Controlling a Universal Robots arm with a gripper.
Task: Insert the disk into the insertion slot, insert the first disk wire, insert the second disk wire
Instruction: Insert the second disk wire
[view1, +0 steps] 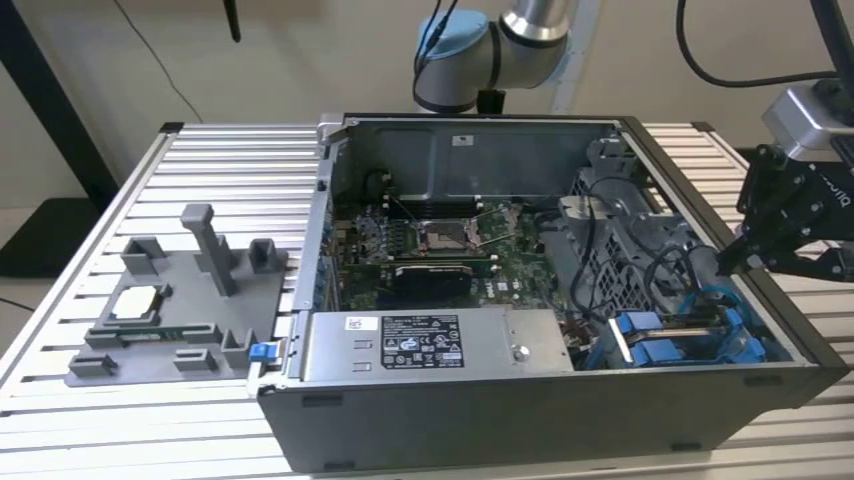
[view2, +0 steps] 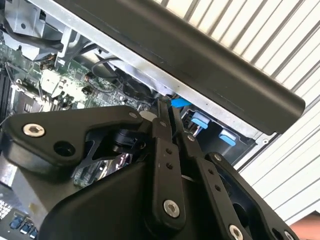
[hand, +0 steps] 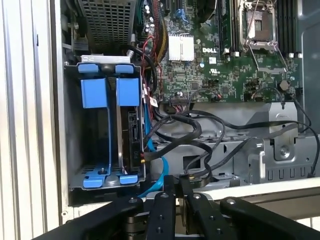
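Observation:
The insertion slot (hand: 107, 135) is a grey metal bay with blue rails and tabs in the open computer case, at the front corner on the exterior view's right (view1: 681, 340). The disk (hand: 132, 142) stands edge-on inside the bay, held by its blue carrier. A blue wire (hand: 160, 167) curves away beside the disk, and black wires (hand: 192, 130) loop close by. I cannot tell whether any wire is plugged in. My gripper (hand: 176, 184) hangs over the case's side wall near the bay (view1: 734, 262). Its fingers (view2: 161, 117) are shut on a black wire.
A grey box with a white sticker (view1: 427, 345) lies along the case front, with the motherboard (view1: 441, 240) behind it. A perforated metal cage (hand: 107, 25) sits beside the bay. A grey fixture (view1: 174, 310) holding a chip stands on the slatted table (view1: 214, 170).

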